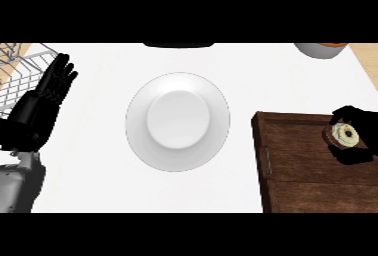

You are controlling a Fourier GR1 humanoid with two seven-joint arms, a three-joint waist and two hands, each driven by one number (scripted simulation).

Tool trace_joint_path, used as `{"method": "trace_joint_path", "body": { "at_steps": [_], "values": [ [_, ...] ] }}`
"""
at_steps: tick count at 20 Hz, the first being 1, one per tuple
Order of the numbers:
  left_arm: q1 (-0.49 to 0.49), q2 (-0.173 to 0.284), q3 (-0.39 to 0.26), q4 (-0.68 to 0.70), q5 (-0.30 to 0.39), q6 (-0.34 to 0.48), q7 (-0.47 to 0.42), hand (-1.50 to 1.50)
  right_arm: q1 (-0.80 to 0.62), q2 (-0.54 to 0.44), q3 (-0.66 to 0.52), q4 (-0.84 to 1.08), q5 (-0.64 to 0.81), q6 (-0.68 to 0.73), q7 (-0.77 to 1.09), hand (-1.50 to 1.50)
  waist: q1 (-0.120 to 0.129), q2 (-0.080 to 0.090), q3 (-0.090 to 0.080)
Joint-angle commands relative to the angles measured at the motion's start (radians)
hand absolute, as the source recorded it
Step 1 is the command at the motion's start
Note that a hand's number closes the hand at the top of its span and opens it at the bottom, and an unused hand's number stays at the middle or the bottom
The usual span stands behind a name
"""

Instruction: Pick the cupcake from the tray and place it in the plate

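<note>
We see our right hand [353,135] at the right edge of the view, over the wooden tray [295,165]. Its black fingers curl around the cupcake [344,134], grasping it from above and below; the pale frosted top and part of the brown side show between them. The cupcake is still over the tray, and we cannot tell whether it is lifted or resting on the wood. The white plate [148,145] lies on the desk well to the left of this hand, apart from the tray. Our left hand [40,107] rests released, fingers straight, at the far left beside a wire rack [18,62]. The risks we judge: the cupcake could slip between the fingers during the carry, snag on the tray's raised rim if it is carried across too low, or land off the plate's centre.
</note>
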Motion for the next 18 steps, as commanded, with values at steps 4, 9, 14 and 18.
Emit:
{"method": "trace_joint_path", "body": {
  "at_steps": [4,9,14,18],
  "values": [
    [-0.005,-0.025,0.027,0.079,0.001,-0.044,-0.06,0.0,-0.026,0.023,-0.082,0.035,0.061,-0.103,0.011,1.5,0.0,0.011,0.01],
    [0.02,-0.028,-0.001,-0.1,-0.031,0.01,0.065,0.0,0.054,0.052,-0.104,-0.29,-0.079,0.001,0.025,1.5,-0.007,0.003,0.009],
    [0.041,-0.026,0.008,-0.038,-0.042,-0.007,-0.003,0.0,0.061,0.13,-0.114,-0.466,-0.236,0.024,-0.043,1.5,-0.01,0.003,0.009],
    [-0.001,-0.023,0.023,-0.03,-0.02,-0.016,0.039,0.0,0.048,0.213,-0.092,-0.611,-0.325,0.066,0.026,1.5,-0.009,0.004,0.009]
  ]
}}
